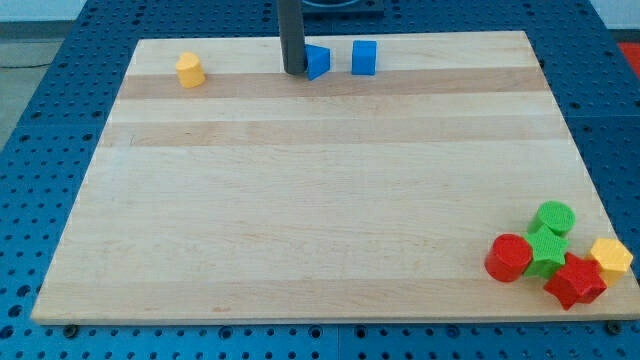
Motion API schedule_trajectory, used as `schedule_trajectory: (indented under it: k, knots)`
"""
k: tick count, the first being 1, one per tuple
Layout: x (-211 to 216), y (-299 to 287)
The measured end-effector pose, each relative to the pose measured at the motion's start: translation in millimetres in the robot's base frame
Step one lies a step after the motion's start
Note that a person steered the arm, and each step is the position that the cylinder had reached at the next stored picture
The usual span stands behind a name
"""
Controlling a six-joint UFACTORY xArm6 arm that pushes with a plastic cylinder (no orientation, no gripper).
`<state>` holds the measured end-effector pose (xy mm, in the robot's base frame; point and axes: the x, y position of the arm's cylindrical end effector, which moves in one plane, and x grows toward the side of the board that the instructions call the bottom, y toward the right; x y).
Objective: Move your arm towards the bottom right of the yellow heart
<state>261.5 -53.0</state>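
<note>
at the view's bottom right corner of the wooden board [300, 200], a tight cluster: a red star-like block [575, 281] nearest, a red cylinder [509, 257] to its left, a green star-like block [546, 249], a green cylinder [554, 217] behind, and a yellow block [611, 257] at the far right, its shape unclear.

far off, along the view's top edge, a small yellow block [190, 70], perhaps the heart, sits top left. well to its right, my tip [294, 72], a bare rod holding nothing, touches a blue block [317, 62]; a blue cube [364, 58] stands just beyond.
</note>
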Motion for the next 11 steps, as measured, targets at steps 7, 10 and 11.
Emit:
schedule_trajectory:
  k: [7,10,11]
  knots:
    - [48,-155]
    - [47,-50]
    - [42,3]
